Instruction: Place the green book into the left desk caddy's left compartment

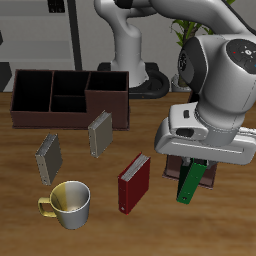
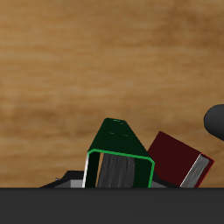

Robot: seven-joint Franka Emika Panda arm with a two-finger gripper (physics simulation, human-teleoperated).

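Note:
My gripper [image 1: 191, 163] is shut on the green book [image 1: 187, 185], which hangs tilted below it, lifted off the table. In the wrist view the green book [image 2: 118, 147] shows end-on with its pages facing the camera, bare wood beyond it. The right desk caddy [image 1: 208, 177], dark maroon, stands right behind the gripper and the book. Only slivers of it show beside them, and its left compartment is hidden. The book's lower end is not over the caddy but in front of it.
A red book [image 1: 134, 182] stands beside the green book and also shows in the wrist view [image 2: 179, 158]. Two grey books [image 1: 49, 156] [image 1: 99, 132] stand farther over. A cream mug [image 1: 70, 203] sits near the table's front edge. The other caddy [image 1: 108, 100] stands broadside at the back.

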